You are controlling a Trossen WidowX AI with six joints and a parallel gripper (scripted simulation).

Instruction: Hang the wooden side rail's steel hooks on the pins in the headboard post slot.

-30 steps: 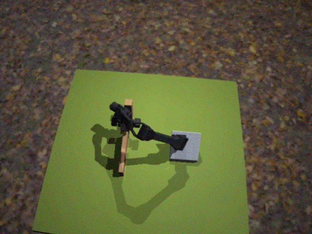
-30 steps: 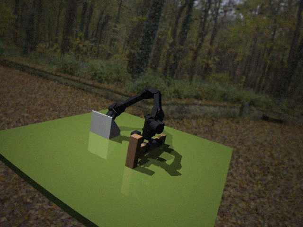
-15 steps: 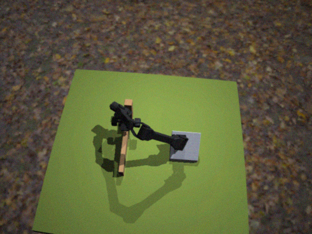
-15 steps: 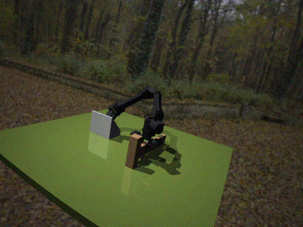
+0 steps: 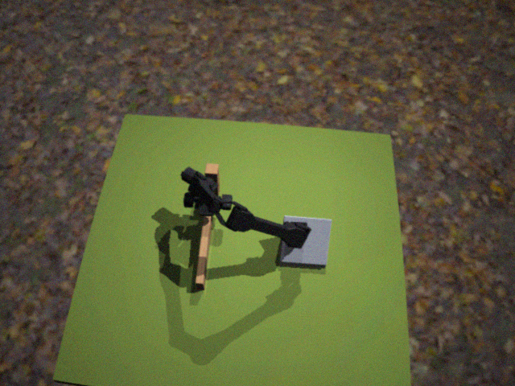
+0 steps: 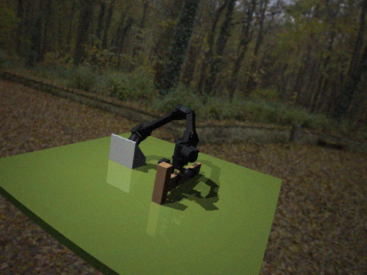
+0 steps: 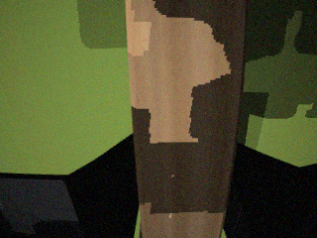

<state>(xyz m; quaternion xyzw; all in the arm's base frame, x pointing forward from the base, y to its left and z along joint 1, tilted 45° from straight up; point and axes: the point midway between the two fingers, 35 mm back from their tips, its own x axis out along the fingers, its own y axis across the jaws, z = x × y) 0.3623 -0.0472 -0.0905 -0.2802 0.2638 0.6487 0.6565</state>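
The wooden side rail (image 5: 212, 172) (image 6: 196, 166) (image 7: 165, 93) runs along the green table away from the upright headboard post (image 6: 161, 183). Its near end meets the post's upper part. The hooks, the pins and the slot are hidden, so I cannot tell whether the hooks sit on the pins. My gripper (image 5: 206, 203) (image 6: 181, 174) (image 7: 170, 135) comes down on the rail from above, about a third of the way along it from the post, and is shut on it. In the wrist view the rail fills the middle between the dark fingers, crossed by shadows.
The arm's grey base plate (image 5: 315, 249) (image 6: 121, 150) stands to one side of the post, on the green table (image 5: 290, 166) (image 6: 74, 192). Leaf-covered ground lies all around the table's edges.
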